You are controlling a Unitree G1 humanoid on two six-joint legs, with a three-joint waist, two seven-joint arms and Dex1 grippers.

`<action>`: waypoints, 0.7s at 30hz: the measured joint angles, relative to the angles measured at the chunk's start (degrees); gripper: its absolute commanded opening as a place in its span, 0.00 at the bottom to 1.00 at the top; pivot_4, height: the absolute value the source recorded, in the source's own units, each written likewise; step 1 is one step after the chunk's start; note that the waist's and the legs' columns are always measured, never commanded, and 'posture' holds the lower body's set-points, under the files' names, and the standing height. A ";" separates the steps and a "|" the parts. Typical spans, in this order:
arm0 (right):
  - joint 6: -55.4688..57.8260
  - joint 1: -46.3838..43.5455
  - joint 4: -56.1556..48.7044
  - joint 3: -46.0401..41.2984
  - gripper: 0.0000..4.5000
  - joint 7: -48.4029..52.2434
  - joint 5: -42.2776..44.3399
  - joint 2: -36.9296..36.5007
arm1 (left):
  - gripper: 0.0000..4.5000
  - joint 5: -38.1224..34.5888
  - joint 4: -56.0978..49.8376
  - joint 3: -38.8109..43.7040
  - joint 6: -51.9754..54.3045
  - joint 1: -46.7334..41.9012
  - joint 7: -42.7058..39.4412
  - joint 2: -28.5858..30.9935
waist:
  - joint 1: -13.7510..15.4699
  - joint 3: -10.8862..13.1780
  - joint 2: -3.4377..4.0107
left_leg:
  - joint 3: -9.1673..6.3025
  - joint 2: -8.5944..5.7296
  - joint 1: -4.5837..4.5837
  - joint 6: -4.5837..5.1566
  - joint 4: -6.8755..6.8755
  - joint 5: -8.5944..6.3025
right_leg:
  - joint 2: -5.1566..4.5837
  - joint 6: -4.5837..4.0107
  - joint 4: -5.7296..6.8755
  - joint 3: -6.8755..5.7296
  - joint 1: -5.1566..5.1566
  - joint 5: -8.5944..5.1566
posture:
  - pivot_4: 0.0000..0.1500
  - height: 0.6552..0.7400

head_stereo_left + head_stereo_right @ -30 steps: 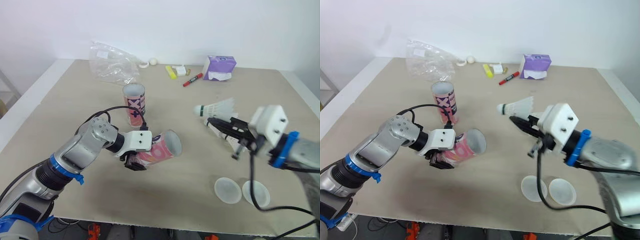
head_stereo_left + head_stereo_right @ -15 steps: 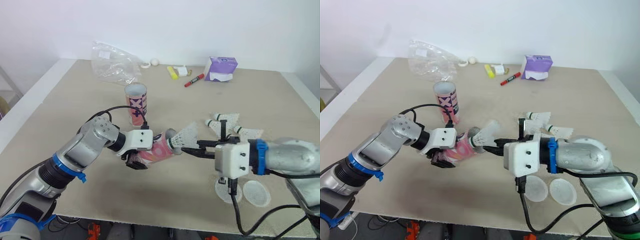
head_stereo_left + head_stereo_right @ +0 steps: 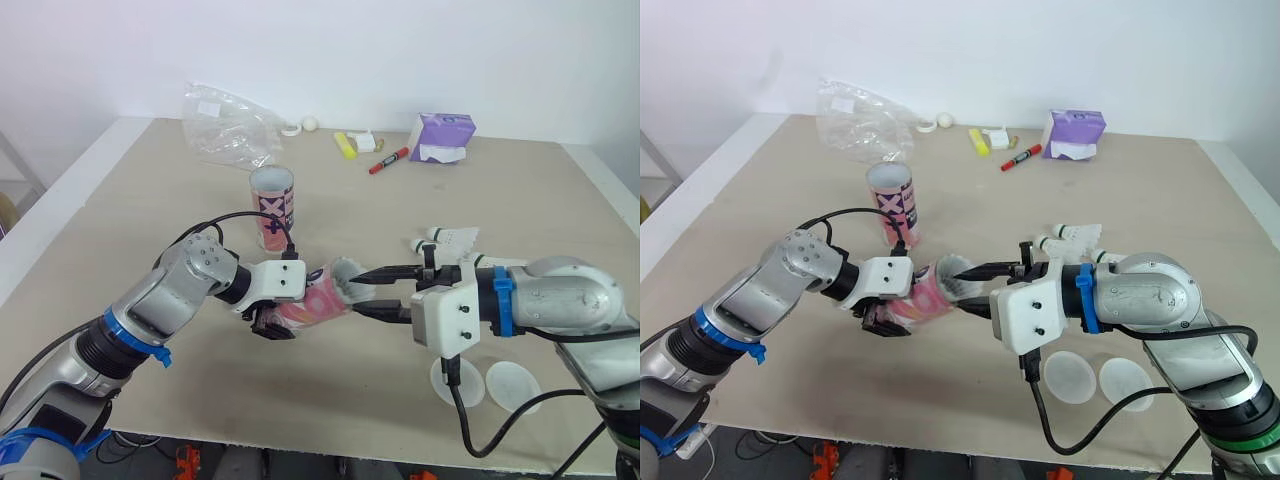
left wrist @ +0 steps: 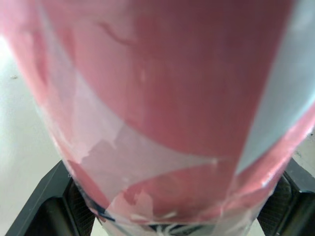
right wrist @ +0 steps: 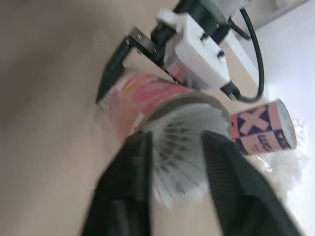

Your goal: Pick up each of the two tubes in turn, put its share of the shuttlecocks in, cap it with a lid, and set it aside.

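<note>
Since the earlier frame the shuttlecock (image 5: 179, 147) has gone deeper into the mouth of the pink tube (image 3: 318, 300), and the right arm's fingers have spread apart from it.

On the left, the left gripper (image 3: 270, 322) is clenched around the closed end of the pink tube, holding it tilted low over the table (image 3: 140, 190). Its long axis runs left to right, with the open mouth facing the right arm. The feather skirt sits in that mouth, part of it still outside the rim.

Just right of the mouth, the right gripper (image 3: 356, 291) is released, one black finger on each side of the skirt and in line with the tube's axis. A straight pull back along that axis looks like the way clear.

The second tube (image 3: 271, 205) stands upright behind the pair. The loose shuttlecocks (image 3: 447, 240) lie beyond the right wrist, nearer that arm. The two lids (image 3: 458, 380) lie flat at the front right.
</note>
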 measured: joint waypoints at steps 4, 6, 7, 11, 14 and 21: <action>7.77 5.60 -2.77 -7.62 1.00 -2.95 10.20 2.19 | 0.84 -0.02 0.18 0.00 -0.20 -0.04 -0.04 -0.21 | 0.12 0.00 -0.03 | -0.09 -0.01 -0.02 0.00 -0.02 0.00 | 0.01 -0.01 0.01 -0.02 0.04 -0.04 | 1.00 1.00; 13.92 8.99 -3.15 -13.77 1.00 -7.30 16.87 4.63 | 0.84 0.03 0.40 -0.02 -0.34 -0.08 -0.01 -0.38 | 0.18 0.00 -0.05 | -0.14 -0.03 -0.02 0.00 0.01 0.00 | 0.01 0.01 0.01 -0.03 0.08 -0.02 | 1.00 1.00; 16.70 11.25 -3.12 -16.95 1.00 -9.39 19.67 5.67 | 0.84 0.04 0.51 -0.01 -0.44 -0.06 0.03 -0.49 | 0.29 -0.01 -0.07 | -0.17 -0.04 -0.01 0.00 0.01 0.00 | 0.00 0.01 0.01 -0.04 0.10 -0.03 | 1.00 1.00; 22.62 19.82 -1.51 -25.27 1.00 -16.15 23.83 10.66 | 0.84 0.07 0.84 -0.12 -0.63 -0.11 0.00 -0.60 | 0.41 -0.07 -0.15 | -0.24 -0.05 0.03 0.02 -0.02 0.01 | 0.03 -0.01 0.01 -0.11 0.15 -0.05 | 1.00 1.00; 24.66 25.37 6.72 -28.20 1.00 -24.05 19.69 14.57 | 0.84 0.10 1.18 -0.09 -1.16 -0.05 0.01 -0.51 | 0.43 -0.10 -0.04 | -0.04 -0.05 0.07 0.02 -0.01 0.01 | -0.04 0.00 0.01 -0.02 0.10 0.01 | 1.00 1.00; 27.84 25.63 11.34 -32.80 1.00 -33.50 16.34 16.69 | 0.84 0.38 1.46 -0.10 -1.71 -0.02 -0.12 -0.57 | 0.15 -0.11 0.14 | -0.09 -0.05 0.09 0.10 -0.06 0.06 | -0.01 -0.03 0.01 -0.04 0.11 0.04 | 1.00 1.00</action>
